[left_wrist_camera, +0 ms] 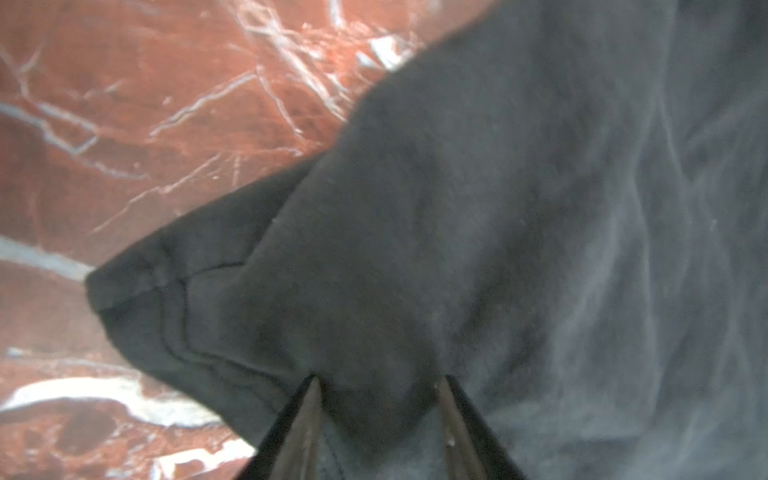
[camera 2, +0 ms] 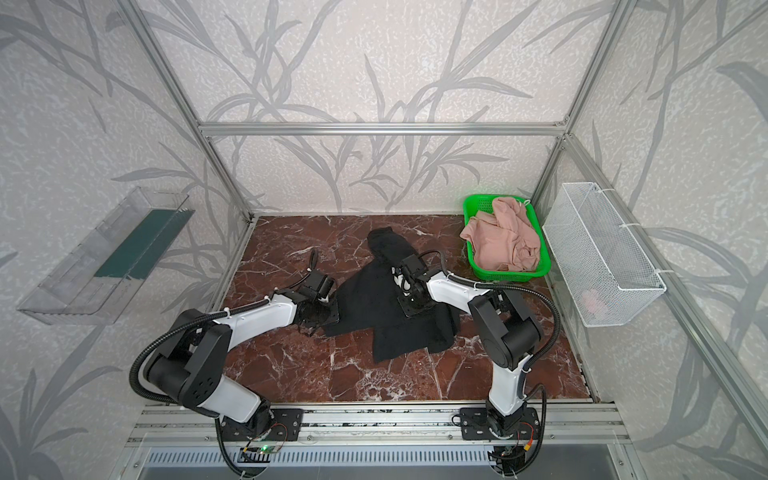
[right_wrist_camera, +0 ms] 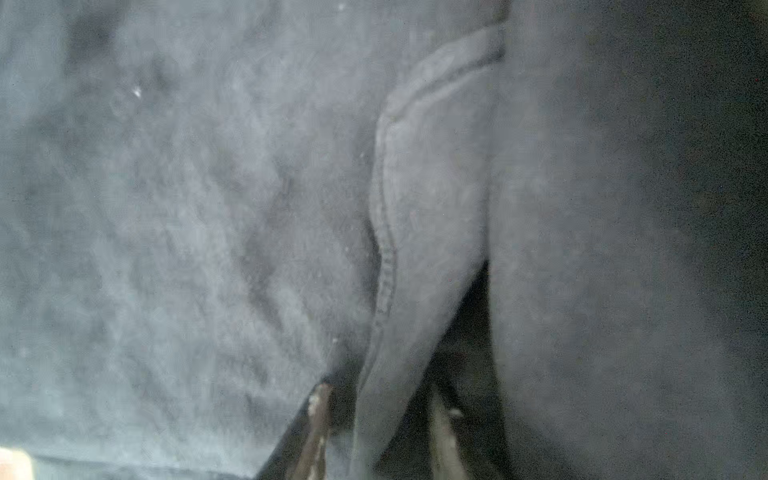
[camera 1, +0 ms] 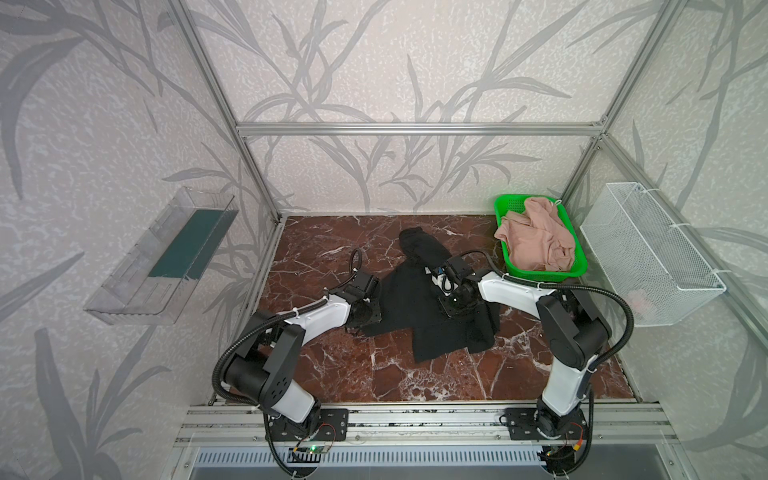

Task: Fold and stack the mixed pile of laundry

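Black T-shirt (camera 1: 405,318) — crumpled, folds between both jaws

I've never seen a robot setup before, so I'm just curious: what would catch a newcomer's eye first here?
A black T-shirt lies spread in the middle of the dark red marble table, with the left gripper and the right gripper both down on it, cloth between their fingers. In the far right corner a bright green basket holds crumpled pink clothing, beside a white wire basket on the wall.
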{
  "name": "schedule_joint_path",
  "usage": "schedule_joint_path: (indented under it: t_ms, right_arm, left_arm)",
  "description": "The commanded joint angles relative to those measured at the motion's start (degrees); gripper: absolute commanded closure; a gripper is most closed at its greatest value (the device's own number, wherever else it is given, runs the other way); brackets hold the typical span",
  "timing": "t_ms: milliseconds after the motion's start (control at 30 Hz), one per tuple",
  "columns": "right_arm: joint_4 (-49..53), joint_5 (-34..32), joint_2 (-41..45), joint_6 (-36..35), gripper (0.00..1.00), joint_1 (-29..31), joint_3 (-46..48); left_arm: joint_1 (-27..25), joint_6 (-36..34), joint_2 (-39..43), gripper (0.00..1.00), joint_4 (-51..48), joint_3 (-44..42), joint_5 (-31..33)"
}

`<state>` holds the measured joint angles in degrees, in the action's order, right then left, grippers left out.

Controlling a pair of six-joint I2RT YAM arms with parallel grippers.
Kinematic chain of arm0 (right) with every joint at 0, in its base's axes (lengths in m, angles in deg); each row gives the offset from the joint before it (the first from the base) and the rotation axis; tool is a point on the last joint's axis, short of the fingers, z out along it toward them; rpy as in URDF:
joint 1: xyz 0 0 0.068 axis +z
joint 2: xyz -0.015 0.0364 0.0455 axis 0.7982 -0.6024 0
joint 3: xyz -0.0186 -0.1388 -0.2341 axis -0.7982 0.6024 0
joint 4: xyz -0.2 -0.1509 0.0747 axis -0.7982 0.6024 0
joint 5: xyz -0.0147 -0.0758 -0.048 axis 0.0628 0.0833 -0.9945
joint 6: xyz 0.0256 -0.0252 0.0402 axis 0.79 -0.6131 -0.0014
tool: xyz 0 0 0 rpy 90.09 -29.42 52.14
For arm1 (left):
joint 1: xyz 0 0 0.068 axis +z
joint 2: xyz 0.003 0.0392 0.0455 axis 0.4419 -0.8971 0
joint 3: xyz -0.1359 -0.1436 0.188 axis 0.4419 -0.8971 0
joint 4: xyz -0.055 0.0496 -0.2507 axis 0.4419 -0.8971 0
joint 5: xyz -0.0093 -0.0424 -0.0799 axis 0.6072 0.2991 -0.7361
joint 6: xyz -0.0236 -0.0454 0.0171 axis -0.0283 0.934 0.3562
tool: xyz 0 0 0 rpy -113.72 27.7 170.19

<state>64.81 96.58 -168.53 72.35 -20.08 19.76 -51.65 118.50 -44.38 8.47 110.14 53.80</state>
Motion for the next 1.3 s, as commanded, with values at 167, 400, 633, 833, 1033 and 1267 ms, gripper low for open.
schedule_joint_path:
  t_ms: [167, 400, 633, 833, 1033, 1267]
  right_arm:
    - [6.16, 2.11, 7.94, -2.06, 0.94, -0.11, -3.38]
    - [13.98, 3.85, 19.08, -4.54, 1.00, -0.27, -8.42]
    - [16.39, 2.47, 30.58, -4.65, 1.00, -4.27, -11.05]
    - [12.71, 5.26, 33.72, -1.29, 1.00, -15.68, -4.75]
    - [7.06, 4.07, 31.25, 1.82, 1.00, -19.44, 6.53]
    - [8.65, -2.24, 26.66, 6.01, 0.78, -19.39, 12.25]
  left_arm:
    - [0.89, 0.50, -3.41, 0.95, -4.29, 3.33, 3.67]
    - [5.98, -6.79, 2.02, 1.00, -17.17, 13.69, 9.42]
    - [9.33, -16.33, 10.58, 1.00, -28.60, 29.80, 16.32]
    - [14.24, -22.27, 8.28, 1.00, -31.85, 38.87, 16.81]
    - [16.67, -26.05, -1.74, 1.00, -25.20, 40.42, 16.84]
    - [18.56, -20.66, -13.64, 0.60, -29.16, 45.95, 18.92]
